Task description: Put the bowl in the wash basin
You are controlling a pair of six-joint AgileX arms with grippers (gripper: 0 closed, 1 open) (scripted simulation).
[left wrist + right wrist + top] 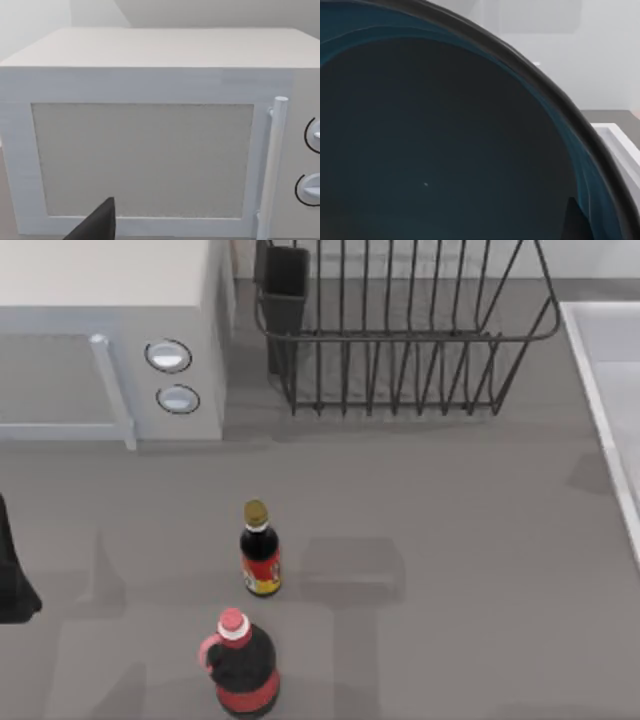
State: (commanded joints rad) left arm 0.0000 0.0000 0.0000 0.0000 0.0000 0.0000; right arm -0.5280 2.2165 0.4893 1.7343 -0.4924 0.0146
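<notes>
Filling the right wrist view, round smooth bowl (445, 150).

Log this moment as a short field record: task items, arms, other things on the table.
bowl: close up in the right wrist view, teal-blue inside, dark rim; not sitting on the table in the top view
wash basin: pale rim at the table's right edge; a corner also shows beyond the bowl in the right wrist view
left arm: dark part at the top view's left edge; its wrist camera faces the microwave door
microwave: back left, door shut
dish rack: back centre
bottles: soy sauce bottle and red-capped jug, front centre, upright
</notes>
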